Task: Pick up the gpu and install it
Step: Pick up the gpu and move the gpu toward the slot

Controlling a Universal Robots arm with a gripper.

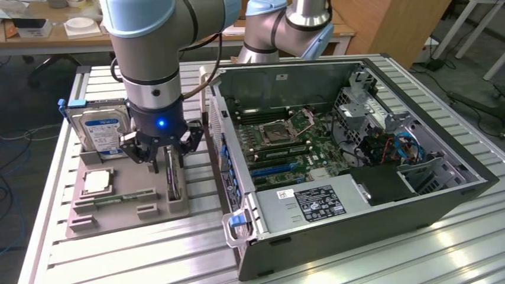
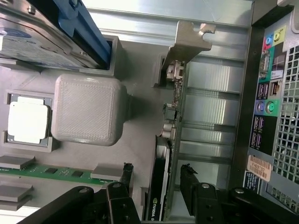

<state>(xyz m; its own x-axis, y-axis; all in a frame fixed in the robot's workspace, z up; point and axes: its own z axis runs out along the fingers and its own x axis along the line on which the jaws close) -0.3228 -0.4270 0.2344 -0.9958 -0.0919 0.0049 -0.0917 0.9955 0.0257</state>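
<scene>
One gpu [image 1: 174,180] stood on its long edge in a slot of the grey parts holder [image 1: 118,223], along the holder's edge nearest the computer case [image 1: 442,198], with its silvery bracket [image 2: 189,41] at one end. The gripper [image 1: 162,155] hung straight over the card with its jaws spread wide, a dark finger [image 2: 125,173] on either side of it, not clamped on it. By that reading the pickup was only at the approach: the card was not yet lifted out of its slot. The case lay open on the slatted metal table [image 1: 158,257], and its motherboard [image 1: 292,148] showed no card seated, so the install was wholly undone. A hard drive [image 1: 99,130], a processor chip [image 1: 96,182] and a memory stick [image 1: 122,199] sat elsewhere in the holder.
</scene>
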